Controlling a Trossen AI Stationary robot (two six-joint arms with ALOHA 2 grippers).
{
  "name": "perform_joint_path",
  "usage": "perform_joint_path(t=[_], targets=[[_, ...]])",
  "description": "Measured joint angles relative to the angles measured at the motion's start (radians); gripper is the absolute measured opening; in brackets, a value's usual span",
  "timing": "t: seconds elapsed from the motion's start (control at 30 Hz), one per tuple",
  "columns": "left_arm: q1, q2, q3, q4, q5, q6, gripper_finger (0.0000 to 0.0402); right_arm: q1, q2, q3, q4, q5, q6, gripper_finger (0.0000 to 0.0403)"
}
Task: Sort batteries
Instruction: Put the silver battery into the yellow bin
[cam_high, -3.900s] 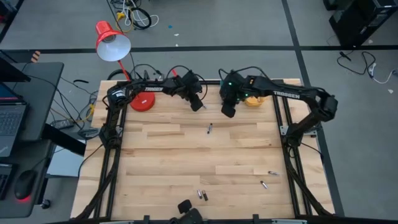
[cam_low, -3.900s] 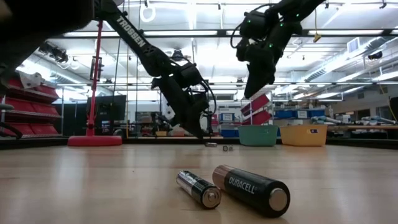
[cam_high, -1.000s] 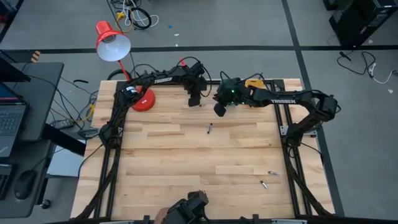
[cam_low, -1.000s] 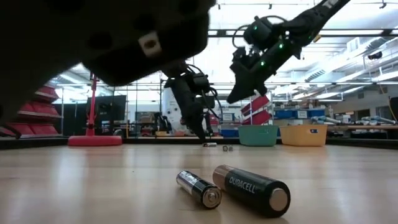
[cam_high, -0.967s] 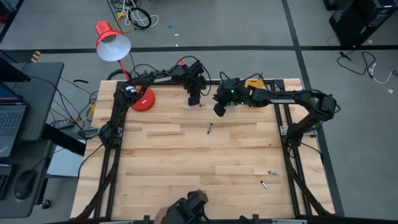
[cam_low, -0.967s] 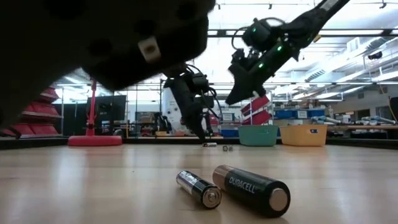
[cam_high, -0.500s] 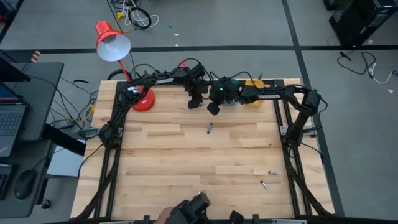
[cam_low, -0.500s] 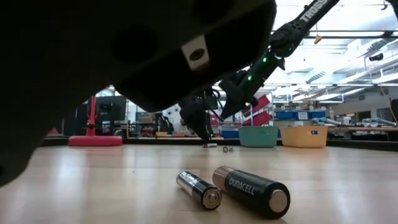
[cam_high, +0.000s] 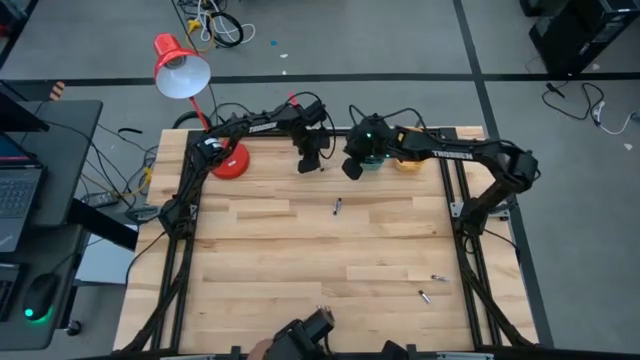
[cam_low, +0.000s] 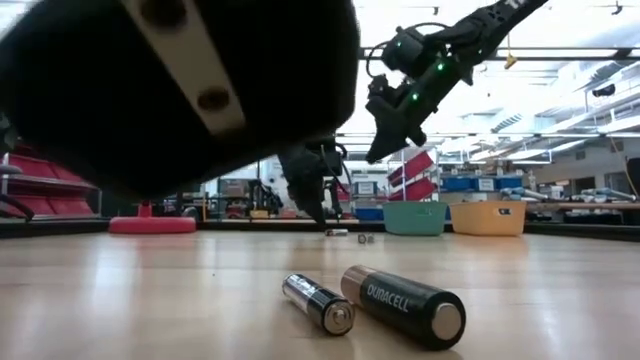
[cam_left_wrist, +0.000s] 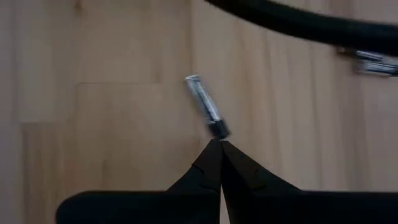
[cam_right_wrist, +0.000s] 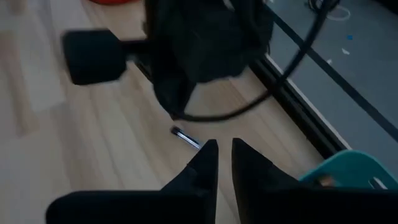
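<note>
Two grippers hang over the far edge of the table (cam_high: 250, 260), and mine, the left gripper (cam_high: 306, 163), is the nearer to the battery (cam_left_wrist: 207, 114) I judge to be next. My fingers are pressed together at the tips and hold nothing. That cell lies flat on the wood just beyond my tips, its dark end almost touching them and its silvery end pointing away. Its long axis runs at a slant to my fingers, not across them, so I would have to spread and turn before closing on it.

The right gripper (cam_right_wrist: 222, 152) hovers just beside mine, fingers a little apart and empty, looking down on the same cell.

Behind us stand the teal bin (cam_low: 415, 217) and the yellow bin (cam_low: 488, 217), side by side at the back. I cannot tell what either holds.

Other cells lie well apart from me: one mid-table battery (cam_high: 337, 207), a pair (cam_high: 430, 288) toward the right front, and a slim cell (cam_low: 320, 303) beside a thicker Duracell cell (cam_low: 405, 305) at the near edge.
</note>
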Motion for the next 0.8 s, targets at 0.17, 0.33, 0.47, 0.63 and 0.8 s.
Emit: perform_joint_path(t=[0.17,0.33,0.47,0.63,0.8], targets=[[-0.010,0.000,-0.007,0.043,-0.058,-0.095,0.0011,-0.003,0.022,0.000,-0.045,0.003,0.030,0.0026],[-0.003,0.000,-0.005,0.056,0.043,-0.198,0.0011,0.013,0.010,-0.001,-0.084,0.003,0.041,0.0024],[0.000,0.002,-0.005,0.107,0.021,-0.293,0.0011,0.016,-0.012,-0.001,-0.094,0.003,0.048,0.0024],[0.001,0.006,-0.006,0.139,0.026,-0.401,0.0011,0.021,-0.038,-0.001,-0.105,0.005,0.053,0.0024],[-0.003,0.006,-0.006,0.122,-0.051,-0.445,0.0011,0.022,-0.064,-0.001,-0.149,0.010,0.047,0.0024]])
